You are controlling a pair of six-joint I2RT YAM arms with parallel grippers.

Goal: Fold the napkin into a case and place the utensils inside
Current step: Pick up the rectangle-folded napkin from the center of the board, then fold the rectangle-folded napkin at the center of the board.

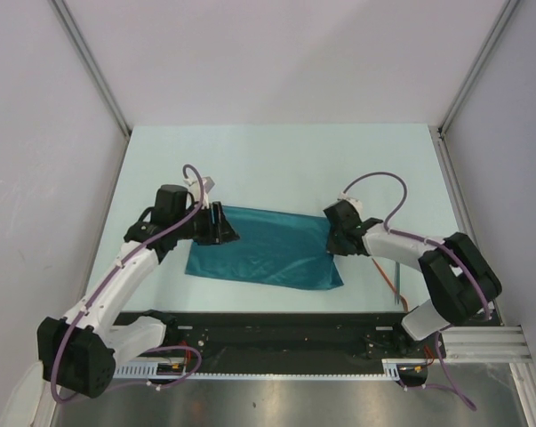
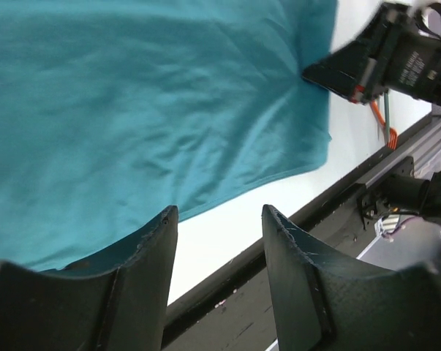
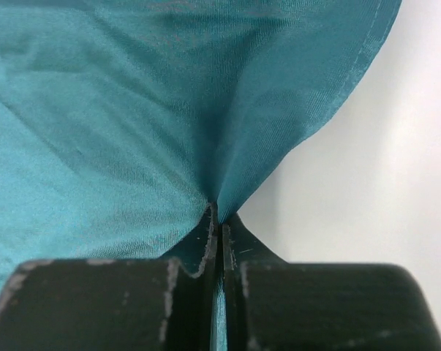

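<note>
Top external view: the left gripper (image 1: 221,224) is seen open and empty at the left edge of the napkin (image 1: 263,251), a smooth, faintly creased teal cloth spread flat on the table (image 1: 276,160), long axis left to right. Its right edge is pinched, puckered, by the closed right gripper (image 1: 337,238).

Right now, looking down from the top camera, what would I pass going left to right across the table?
Left black gripper → soft teal cloth napkin → right black gripper → thin orange-red plastic utensil.
</note>
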